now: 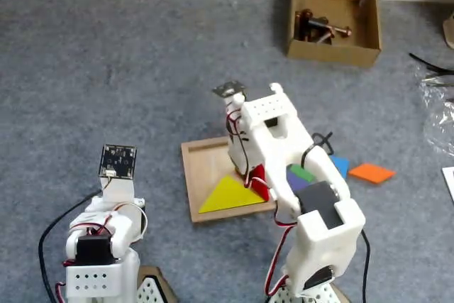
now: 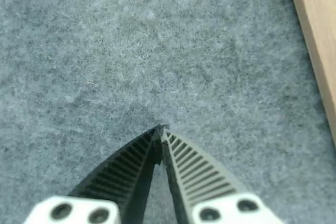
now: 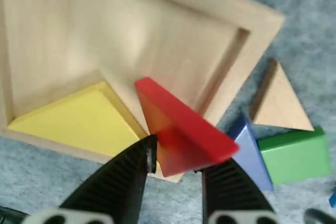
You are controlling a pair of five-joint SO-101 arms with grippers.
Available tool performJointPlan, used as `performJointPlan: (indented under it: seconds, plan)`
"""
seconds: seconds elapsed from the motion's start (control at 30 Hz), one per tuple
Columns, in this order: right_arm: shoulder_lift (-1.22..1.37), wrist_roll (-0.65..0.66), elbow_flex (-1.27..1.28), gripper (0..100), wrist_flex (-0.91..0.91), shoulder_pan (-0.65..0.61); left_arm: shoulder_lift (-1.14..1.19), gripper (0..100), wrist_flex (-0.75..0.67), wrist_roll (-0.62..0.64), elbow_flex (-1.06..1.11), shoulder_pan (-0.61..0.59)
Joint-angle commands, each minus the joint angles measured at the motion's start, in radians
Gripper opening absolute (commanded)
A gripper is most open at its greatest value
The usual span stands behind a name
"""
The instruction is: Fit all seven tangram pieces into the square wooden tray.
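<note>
Right claw (image 3: 177, 155) is clamped on the red triangle (image 3: 181, 129), fingers on both sides of it, piece tilted with one corner pointing into the square wooden tray (image 3: 262, 19) and its wide end over the tray's rim. Yellow triangle (image 3: 79, 114) lies flat in the tray, in a corner, just beside the red one. Rest of the tray floor bare wood. Outside the tray on the desk (image 1: 106, 69): plain wood triangle (image 3: 278, 100) against the rim, purple-blue piece (image 3: 252, 150) and green block (image 3: 294, 156) touching each other just beside the right claw. High view also has a blue piece (image 1: 340, 166) and an orange piece (image 1: 370, 172) farther out from the tray, near each other. Left claw (image 2: 160, 129) is closed tip to tip, nothing in it, over bare grey desk with the tray edge off to one side. Cardboard box (image 1: 330, 51) with metal bits at the far side of the desk, well apart from the tray
</note>
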Motion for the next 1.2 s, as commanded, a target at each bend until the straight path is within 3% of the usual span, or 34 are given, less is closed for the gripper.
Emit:
performJointPlan:
  seconds: [0.0,1.17]
  plan:
    - [-0.050,0.009,-0.054,11.2,0.010,0.031,0.002,1,0.005,0.005,0.021,-0.010]
    - [-0.050,0.008,-0.045,11.2,-0.008,-0.036,0.002,1,0.005,0.005,0.021,-0.010]
